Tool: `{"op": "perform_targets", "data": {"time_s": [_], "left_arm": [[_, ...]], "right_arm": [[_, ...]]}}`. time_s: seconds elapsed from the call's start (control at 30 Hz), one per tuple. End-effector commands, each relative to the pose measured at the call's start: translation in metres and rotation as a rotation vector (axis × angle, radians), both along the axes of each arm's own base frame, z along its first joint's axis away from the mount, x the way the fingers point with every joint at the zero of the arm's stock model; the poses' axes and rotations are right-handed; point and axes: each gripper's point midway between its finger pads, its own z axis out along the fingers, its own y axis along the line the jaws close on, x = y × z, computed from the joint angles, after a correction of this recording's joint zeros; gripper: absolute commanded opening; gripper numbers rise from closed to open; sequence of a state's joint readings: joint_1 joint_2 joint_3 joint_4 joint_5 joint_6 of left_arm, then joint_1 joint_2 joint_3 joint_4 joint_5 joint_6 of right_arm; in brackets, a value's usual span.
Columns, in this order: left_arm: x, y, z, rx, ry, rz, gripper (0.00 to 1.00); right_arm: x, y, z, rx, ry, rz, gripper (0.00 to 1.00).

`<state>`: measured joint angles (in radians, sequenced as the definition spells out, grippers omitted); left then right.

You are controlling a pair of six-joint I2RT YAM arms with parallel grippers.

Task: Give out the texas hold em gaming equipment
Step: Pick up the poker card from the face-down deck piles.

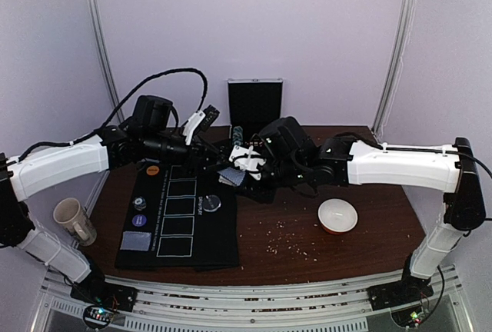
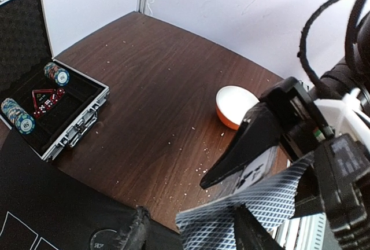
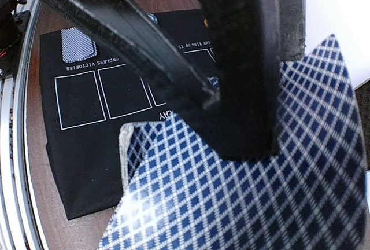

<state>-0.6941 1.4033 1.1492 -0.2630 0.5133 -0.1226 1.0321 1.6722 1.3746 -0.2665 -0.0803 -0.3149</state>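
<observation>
Down at the black mat's (image 1: 219, 236) near left corner lay one card (image 1: 136, 241), with a purple chip (image 1: 139, 220) just beyond it. Over the mat's far edge, that's where the action was: the right gripper (image 1: 240, 169) clamped on the playing cards (image 2: 260, 203), patterned backs fanned out. The left gripper (image 2: 191, 224) was right beside it, jaws apart, the fan's lower corner between its fingers; touching or not, hard to call. The left wrist view caught what lay past the mat's far side: the open case (image 2: 81, 127), with chip stacks (image 2: 58, 74) and red dice (image 2: 47, 100) inside.
</observation>
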Motion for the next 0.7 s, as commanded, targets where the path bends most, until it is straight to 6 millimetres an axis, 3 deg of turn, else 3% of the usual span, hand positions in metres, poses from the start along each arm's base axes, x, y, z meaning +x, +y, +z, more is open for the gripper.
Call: {"op": "perform_targets", "data": {"time_s": [0.0, 0.1, 0.17, 0.27, 0.4, 0.67], "left_arm": [[0.009, -0.007, 0.004, 0.007, -0.029, 0.000, 0.55], [0.009, -0.007, 0.007, 0.002, -0.036, -0.006, 0.56], [0.005, -0.009, 0.011, -0.016, -0.039, -0.029, 0.50], [-0.006, -0.012, 0.019, -0.056, -0.038, -0.085, 0.33], [-0.014, -0.009, 0.023, -0.071, -0.044, -0.100, 0.02], [-0.021, 0.000, 0.029, -0.067, -0.051, -0.088, 0.00]], "right_arm": [[-0.002, 0.003, 0.021, 0.052, -0.029, 0.015, 0.49], [-0.003, 0.002, 0.022, 0.053, -0.031, 0.017, 0.49], [-0.002, 0.002, 0.021, 0.048, -0.032, 0.015, 0.49], [-0.001, 0.001, 0.020, 0.046, -0.033, 0.013, 0.49], [-0.001, 0.001, 0.020, 0.043, -0.039, 0.010, 0.49], [0.005, -0.005, 0.018, 0.029, -0.050, -0.014, 0.49]]}}
